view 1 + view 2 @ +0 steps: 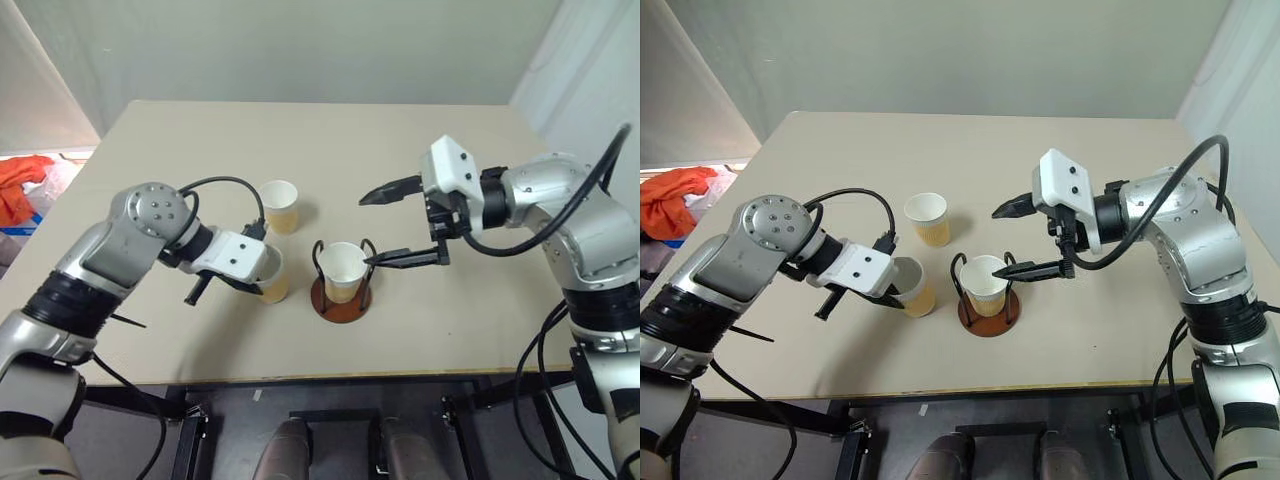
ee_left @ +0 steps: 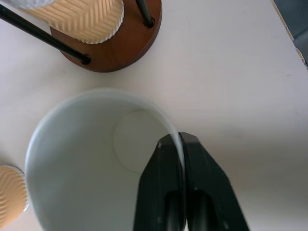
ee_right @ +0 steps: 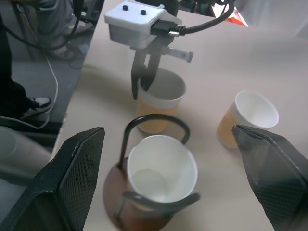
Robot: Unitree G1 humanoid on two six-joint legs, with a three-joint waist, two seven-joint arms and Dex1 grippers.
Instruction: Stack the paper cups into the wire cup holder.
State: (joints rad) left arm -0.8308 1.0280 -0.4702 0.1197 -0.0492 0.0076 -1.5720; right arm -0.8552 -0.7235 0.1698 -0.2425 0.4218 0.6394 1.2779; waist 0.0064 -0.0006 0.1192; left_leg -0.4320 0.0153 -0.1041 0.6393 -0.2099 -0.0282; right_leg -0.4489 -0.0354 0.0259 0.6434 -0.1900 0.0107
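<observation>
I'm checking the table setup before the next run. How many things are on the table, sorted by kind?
Paper cups: 3, one in the holder, one pinched at the rim by the left gripper, one standing apart
Wire cup holder: 1
Total: 4

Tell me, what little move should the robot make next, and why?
Probably lift the pinched cup straight up off the table. The left gripper is shut on that cup's rim, one finger inside and one outside, and the wire cup holder beside it already has one cup in it. The right gripper hangs open over the holder.
</observation>
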